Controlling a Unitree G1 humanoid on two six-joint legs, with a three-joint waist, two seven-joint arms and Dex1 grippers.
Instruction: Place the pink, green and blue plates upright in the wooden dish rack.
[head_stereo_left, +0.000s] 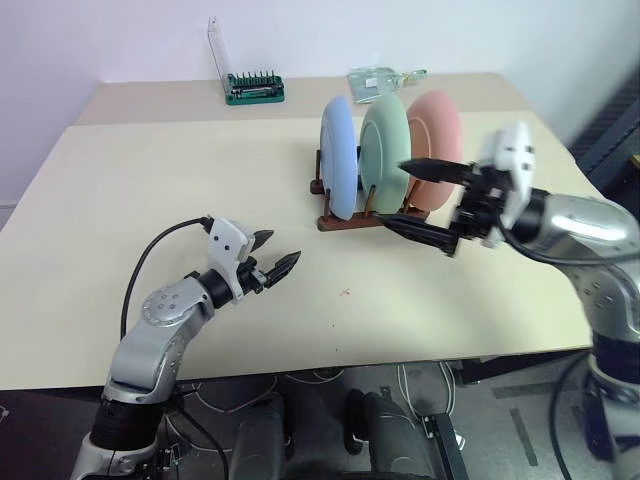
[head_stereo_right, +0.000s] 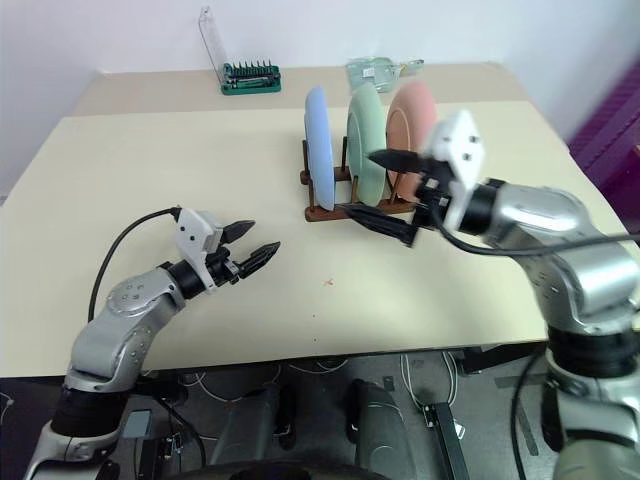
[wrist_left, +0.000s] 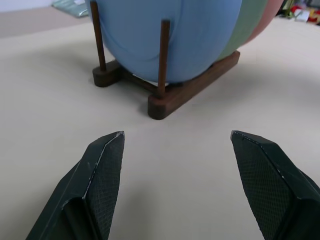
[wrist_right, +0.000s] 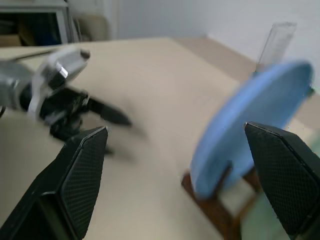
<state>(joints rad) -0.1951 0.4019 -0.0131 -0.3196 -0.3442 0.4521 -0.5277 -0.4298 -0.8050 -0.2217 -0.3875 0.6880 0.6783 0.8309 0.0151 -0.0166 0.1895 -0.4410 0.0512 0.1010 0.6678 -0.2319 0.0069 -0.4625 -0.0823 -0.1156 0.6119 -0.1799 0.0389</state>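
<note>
Here, the small dark brown wooden dish rack (head_stereo_left: 365, 215) is seen just right of the centre of the beige desk (head_stereo_left: 150, 180), with the round blue plate (head_stereo_left: 338, 158), green plate (head_stereo_left: 383, 150) and pink plate (head_stereo_left: 436, 128) held upright between its pegs. The right claw (head_stereo_left: 425, 200) is held wide open and empty just beside the rack. The left claw (head_stereo_left: 270, 256) is held open, empty, well apart from it.

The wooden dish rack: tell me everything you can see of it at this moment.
The wooden dish rack is small, dark brown wood: two parallel base rails joined by crossbars, with thin upright pegs. It sits flat on the beige table, right of centre. Three plates stand upright in it, side by side: blue plate, green plate, pink plate. Neither gripper touches it.
</note>
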